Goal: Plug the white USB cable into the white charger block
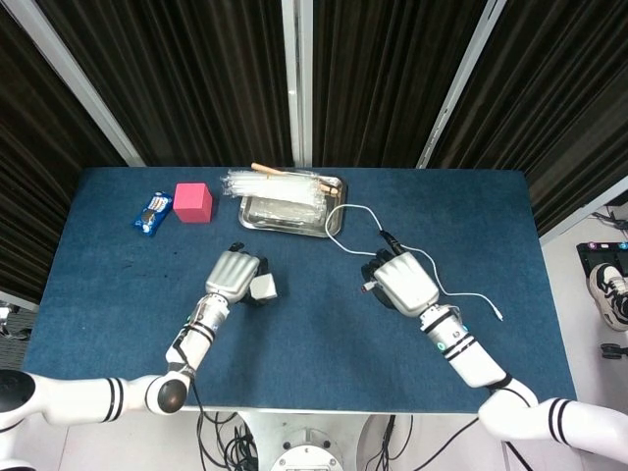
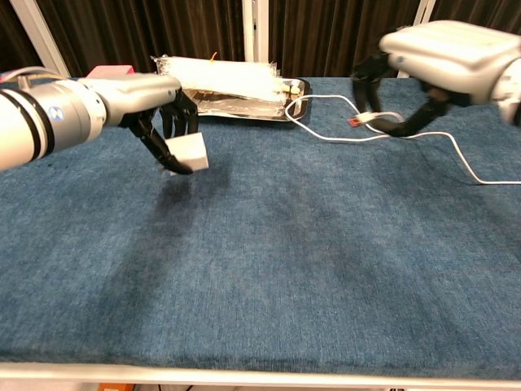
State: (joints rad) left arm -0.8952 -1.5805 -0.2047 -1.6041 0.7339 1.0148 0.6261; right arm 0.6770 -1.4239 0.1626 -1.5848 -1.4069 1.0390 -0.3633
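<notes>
Plug (image 2: 356, 121) of cable (image 2: 456, 151) leftward, toward charger block (image 2: 188, 151).

Left hand (image 1: 233, 277) and right hand (image 1: 403, 283): silver-grey back shells, black fingers (image 2: 181, 122). Forearms white with black ring bands. Right wrist carries a small, apparently teal, marking. Thin dark cable along left forearm.

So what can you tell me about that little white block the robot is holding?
The white charger block is a small, smooth cube that looks like plastic. The left hand grips it between dark fingertips, lifted off the blue table and tilted. In the head view it sits just right of that hand, across from the right hand holding the cable's plug.
</notes>
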